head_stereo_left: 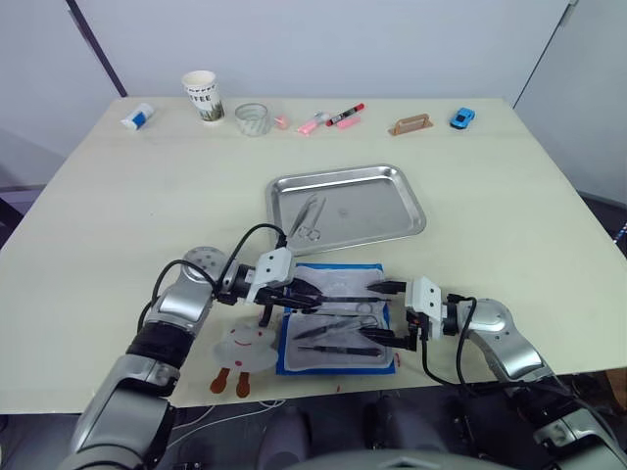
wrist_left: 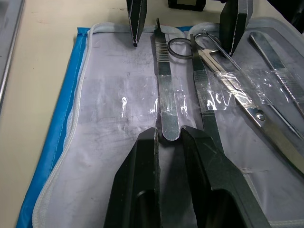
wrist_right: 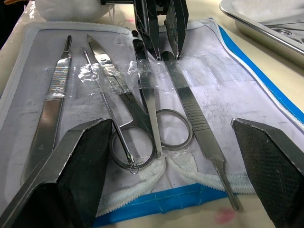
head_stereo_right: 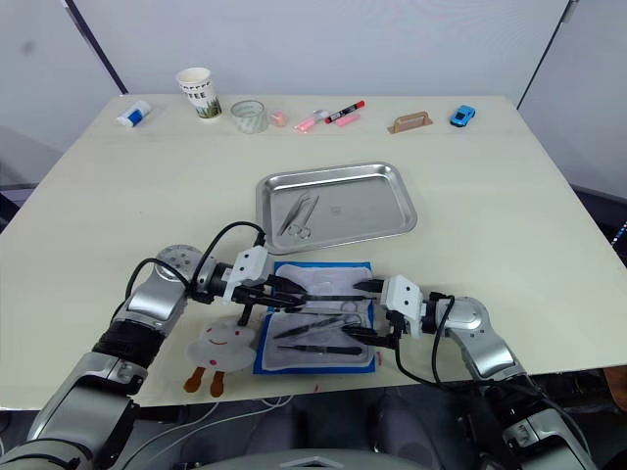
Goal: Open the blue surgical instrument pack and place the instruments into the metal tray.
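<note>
Already laid open, the blue surgical instrument pack (head_stereo_left: 336,333) shows its pale lining near the table's (head_stereo_left: 118,206) front edge, just at 6 o'clock of the metal tray (head_stereo_left: 345,204) — one pair of scissors (head_stereo_left: 310,217) lies in the tray. The left gripper (wrist_left: 169,137) has its fingers narrowed around the end of a flat silver handle (wrist_left: 166,102) on the lining. The right gripper (wrist_right: 168,156), fingers spread wide, sits over the scissor rings (wrist_right: 156,137) at the pack's 3 o'clock side.
</note>
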